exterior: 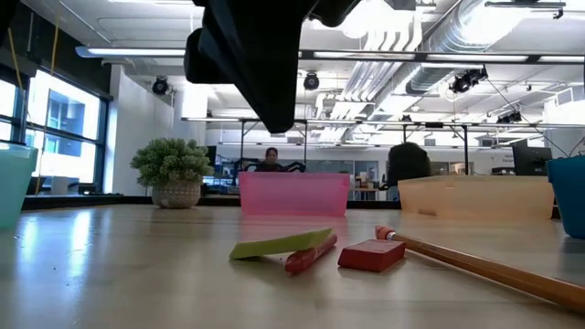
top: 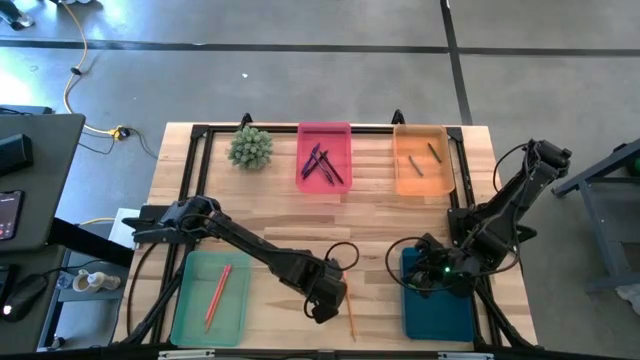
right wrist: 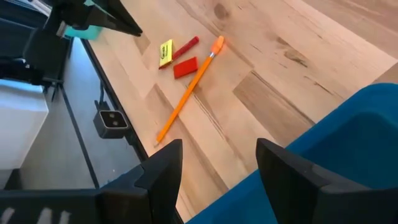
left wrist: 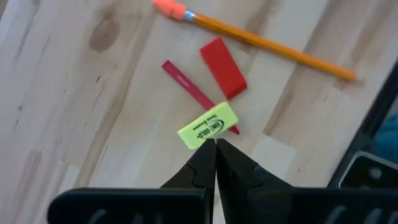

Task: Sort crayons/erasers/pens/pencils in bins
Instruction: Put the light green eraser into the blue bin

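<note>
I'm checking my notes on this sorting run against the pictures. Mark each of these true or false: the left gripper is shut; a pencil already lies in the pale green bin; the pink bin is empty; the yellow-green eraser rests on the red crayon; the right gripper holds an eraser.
1. The left gripper is shut. True.
2. A pencil lies in the pale green bin. True.
3. The pink bin is empty. False: several dark pens lie in it.
4. The yellow-green eraser rests on the red crayon. True.
5. The right gripper holds an eraser. False: it is open and empty, over the dark blue bin.
</note>
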You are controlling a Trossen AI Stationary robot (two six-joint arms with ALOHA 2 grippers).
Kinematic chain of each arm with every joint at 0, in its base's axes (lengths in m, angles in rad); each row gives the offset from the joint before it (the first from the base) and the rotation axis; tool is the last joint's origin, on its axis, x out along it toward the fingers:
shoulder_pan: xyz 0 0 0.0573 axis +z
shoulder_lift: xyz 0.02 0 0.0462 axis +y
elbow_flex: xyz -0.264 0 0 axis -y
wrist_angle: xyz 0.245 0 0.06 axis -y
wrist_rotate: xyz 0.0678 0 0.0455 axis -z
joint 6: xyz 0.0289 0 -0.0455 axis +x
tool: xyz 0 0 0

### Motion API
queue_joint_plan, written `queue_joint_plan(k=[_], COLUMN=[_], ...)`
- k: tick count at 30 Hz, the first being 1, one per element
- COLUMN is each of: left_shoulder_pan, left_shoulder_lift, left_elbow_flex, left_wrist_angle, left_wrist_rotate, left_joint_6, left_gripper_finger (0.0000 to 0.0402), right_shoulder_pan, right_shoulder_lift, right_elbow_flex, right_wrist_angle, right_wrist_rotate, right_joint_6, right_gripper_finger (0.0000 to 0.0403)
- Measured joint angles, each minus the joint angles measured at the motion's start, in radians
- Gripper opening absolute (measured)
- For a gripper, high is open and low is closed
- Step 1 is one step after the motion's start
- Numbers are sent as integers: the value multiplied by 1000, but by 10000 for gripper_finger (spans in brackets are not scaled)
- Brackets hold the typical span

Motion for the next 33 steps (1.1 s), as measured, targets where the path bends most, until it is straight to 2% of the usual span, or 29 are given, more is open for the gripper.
queue_joint_plan(k=[5, 11, 17, 20, 23, 27, 33], left_shoulder_pan=[0, -1, -34, -56, -63, -45, -15], left_shoulder_lift=[0, 0, 6, 12, 12, 12, 12], left_elbow_flex=[0, 0, -4, -27, -47, -52, -51], left_wrist_angle=[-2, -2, 38, 97, 159, 151, 151], left_wrist_rotate=[40, 103, 70, 32, 4, -27, -3], left_joint_6=[56, 139, 429, 516, 542, 541, 553], left_gripper_finger=[9, 54, 117, 136, 144, 145, 145], right_shoulder_pan=[-2, -2, -2, -2, -2, -2, -2], right_shoulder_lift=[0, 0, 0, 0, 0, 0, 1], right_elbow_flex=[0, 0, 0, 0, 0, 0, 0], right_wrist_angle=[-4, -4, -13, -15, -16, -16, -18], right_wrist_rotate=[-3, -3, -3, -3, -3, 16, 20], right_joint_6=[-26, -27, -44, -44, -44, -44, -44], right_gripper_finger=[197, 197, 197, 197, 197, 197, 197])
